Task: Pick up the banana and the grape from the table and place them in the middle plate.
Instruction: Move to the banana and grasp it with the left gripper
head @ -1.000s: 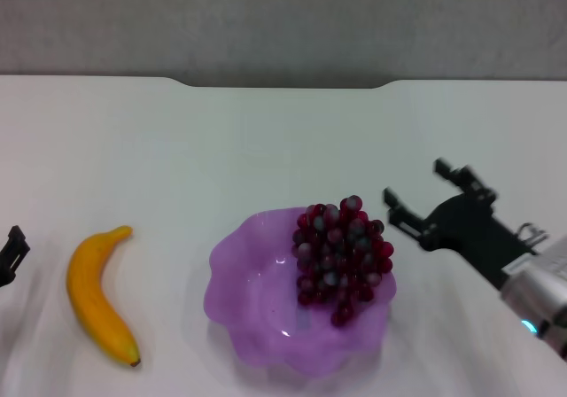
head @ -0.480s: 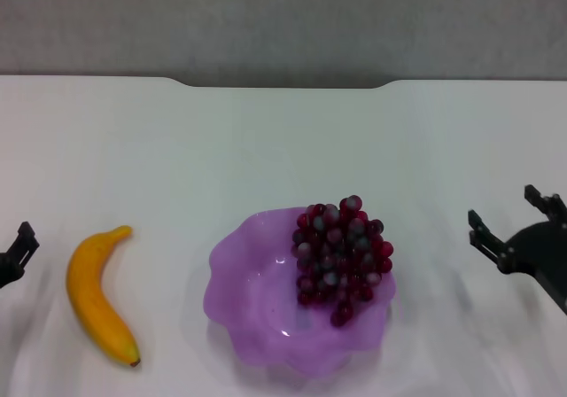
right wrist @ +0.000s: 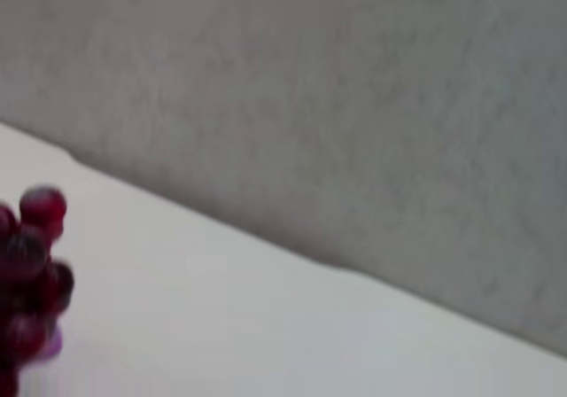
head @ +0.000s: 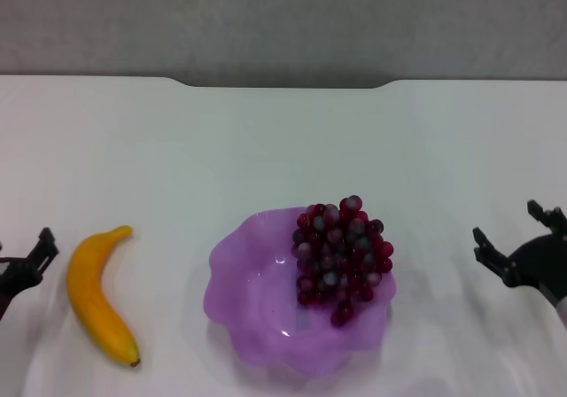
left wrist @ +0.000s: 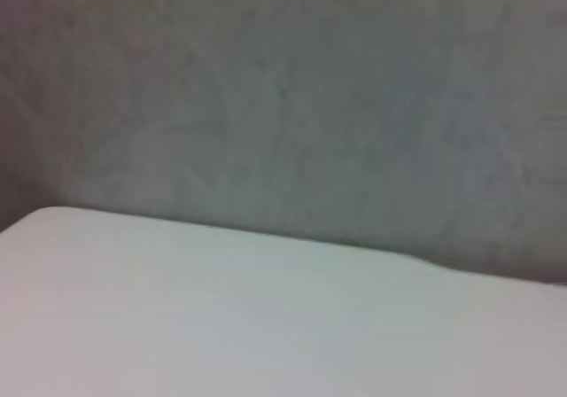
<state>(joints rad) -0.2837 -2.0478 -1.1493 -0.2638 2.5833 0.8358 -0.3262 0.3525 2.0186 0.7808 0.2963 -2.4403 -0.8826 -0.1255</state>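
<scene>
The grape [head: 342, 257] is lying in the middle plate [head: 257, 308]; that half appears done. The banana [head: 96, 294] is lying on the surface [head: 266, 140], left of the plate. The left pincer [head: 27, 264] is hovering beside it, spread wide; the right pincer [head: 514, 237] is hanging released, empty.

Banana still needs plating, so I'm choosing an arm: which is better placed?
Left. The left gripper sits right beside the banana; the right gripper is beyond the middle plate holding the grape.
</scene>
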